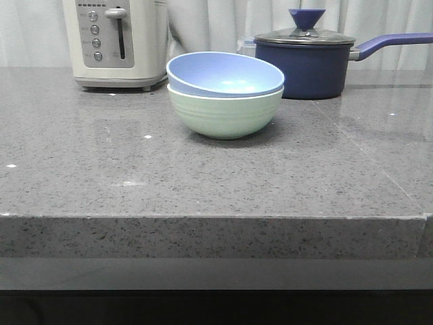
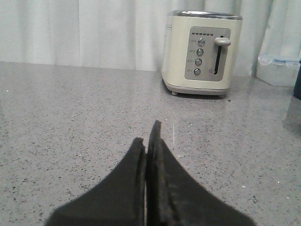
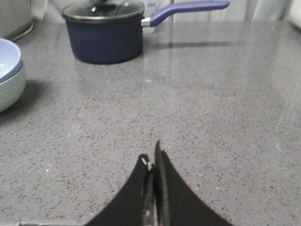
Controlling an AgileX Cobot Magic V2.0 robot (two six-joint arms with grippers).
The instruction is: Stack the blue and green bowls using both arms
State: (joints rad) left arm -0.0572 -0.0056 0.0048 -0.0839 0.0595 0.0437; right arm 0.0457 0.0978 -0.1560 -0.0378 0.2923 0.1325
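Observation:
The blue bowl (image 1: 223, 73) sits nested inside the green bowl (image 1: 224, 114) on the grey counter, a little tilted. Both bowls also show at the edge of the right wrist view, the blue bowl (image 3: 9, 57) on top of the green bowl (image 3: 10, 90). Neither arm shows in the front view. My left gripper (image 2: 146, 134) is shut and empty, low over the counter, facing the toaster. My right gripper (image 3: 153, 157) is shut and empty, low over the counter, well apart from the bowls.
A cream toaster (image 1: 116, 42) stands at the back left, also in the left wrist view (image 2: 201, 52). A dark navy lidded saucepan (image 1: 306, 61) with a long handle stands behind the bowls on the right, also in the right wrist view (image 3: 104, 33). The counter's front edge (image 1: 216, 218) is near.

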